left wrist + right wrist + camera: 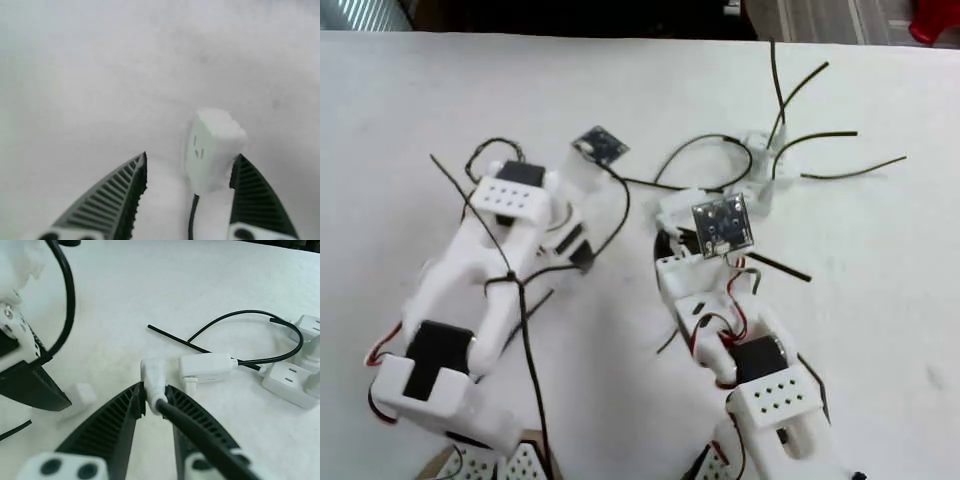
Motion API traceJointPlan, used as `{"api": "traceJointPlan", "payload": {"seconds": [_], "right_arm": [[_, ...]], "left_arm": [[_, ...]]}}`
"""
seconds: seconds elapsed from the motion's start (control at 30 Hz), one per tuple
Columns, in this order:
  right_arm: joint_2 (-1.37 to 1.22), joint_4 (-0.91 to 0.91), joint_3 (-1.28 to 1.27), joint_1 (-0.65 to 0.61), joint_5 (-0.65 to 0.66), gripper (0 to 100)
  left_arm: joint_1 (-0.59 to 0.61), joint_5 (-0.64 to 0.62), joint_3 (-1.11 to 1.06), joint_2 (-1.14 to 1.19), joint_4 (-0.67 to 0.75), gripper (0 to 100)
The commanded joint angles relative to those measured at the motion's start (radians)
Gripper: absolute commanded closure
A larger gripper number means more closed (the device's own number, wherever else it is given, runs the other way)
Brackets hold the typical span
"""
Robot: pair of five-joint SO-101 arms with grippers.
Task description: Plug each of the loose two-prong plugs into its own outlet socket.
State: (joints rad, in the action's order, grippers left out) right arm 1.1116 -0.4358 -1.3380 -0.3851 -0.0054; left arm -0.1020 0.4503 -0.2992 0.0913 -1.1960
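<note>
My right gripper (155, 390) is shut on a white two-prong plug (151, 377), whose black cord runs back between the fingers. Just beyond it lies a second white plug (206, 367) on its side, with a looping black cord. White outlet sockets (289, 383) sit farther off on the table. My left gripper (191, 159) stands open around a small white socket block (212, 147) with two slots and a black cord; the block is close to one finger (255, 200). From above, the left gripper (576, 243) and right gripper (670, 232) are near the table's middle.
Loose black cords (820, 135) spread over the white table (880, 300) at the back right, around the socket cluster (760, 160). A small camera board (600, 146) is mounted on the left arm. The left arm's dark finger (30, 385) is close to the right gripper.
</note>
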Motion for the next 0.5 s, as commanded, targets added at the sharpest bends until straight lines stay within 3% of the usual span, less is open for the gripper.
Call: {"api": "traceJointPlan", "payload": {"seconds": [0.0,0.3,0.47], "right_arm": [[0.013,0.022,0.006,0.008,-0.003,98.1],[0.013,0.025,-0.002,0.002,-0.003,98.1],[0.013,0.025,-0.002,0.001,-0.003,98.1]], "left_arm": [[0.064,-0.008,0.043,0.021,0.048,73],[0.160,0.038,0.170,0.160,0.032,73],[0.151,0.023,0.342,0.124,-0.184,73]]}}
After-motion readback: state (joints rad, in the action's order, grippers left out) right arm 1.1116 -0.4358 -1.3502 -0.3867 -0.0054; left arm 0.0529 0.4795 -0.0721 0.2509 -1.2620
